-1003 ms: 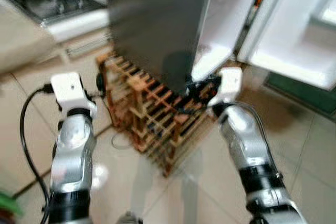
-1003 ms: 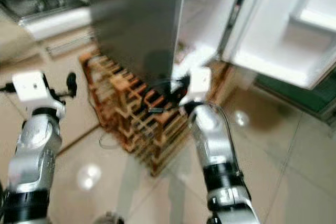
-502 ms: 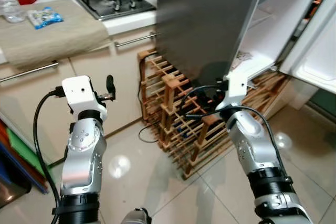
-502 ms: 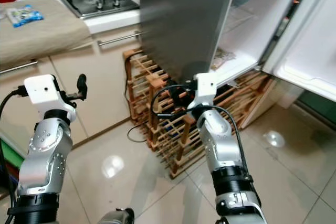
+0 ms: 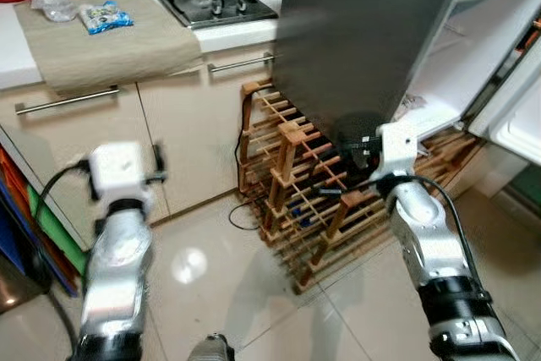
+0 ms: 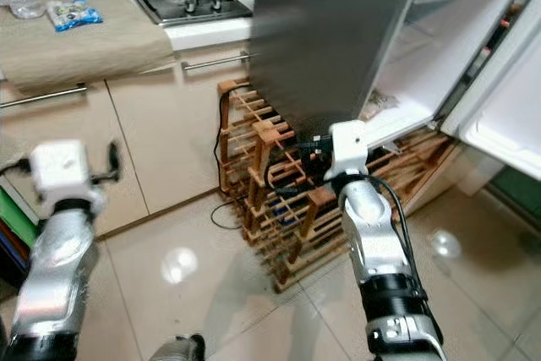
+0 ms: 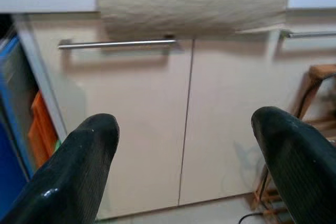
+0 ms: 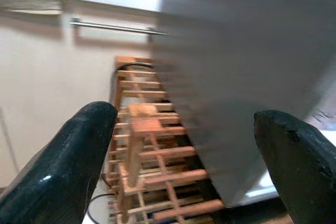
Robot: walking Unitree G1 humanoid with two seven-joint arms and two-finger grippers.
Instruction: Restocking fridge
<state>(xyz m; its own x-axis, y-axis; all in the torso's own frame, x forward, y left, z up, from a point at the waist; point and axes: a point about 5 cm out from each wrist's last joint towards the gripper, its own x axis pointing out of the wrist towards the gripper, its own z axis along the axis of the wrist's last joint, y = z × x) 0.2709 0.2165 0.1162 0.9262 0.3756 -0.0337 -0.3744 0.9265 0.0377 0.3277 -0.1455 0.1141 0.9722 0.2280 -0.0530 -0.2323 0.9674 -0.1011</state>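
Steel fridge (image 5: 372, 31) stands open ahead-right, both the left end effector (image 7: 184, 145) and right end effector (image 8: 184, 145) spread empty, so fetching tabletop (image 5: 17, 44) stock likely comes first.

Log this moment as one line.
left gripper: open, empty | right gripper: open, empty, facing wine rack | fridge: door open
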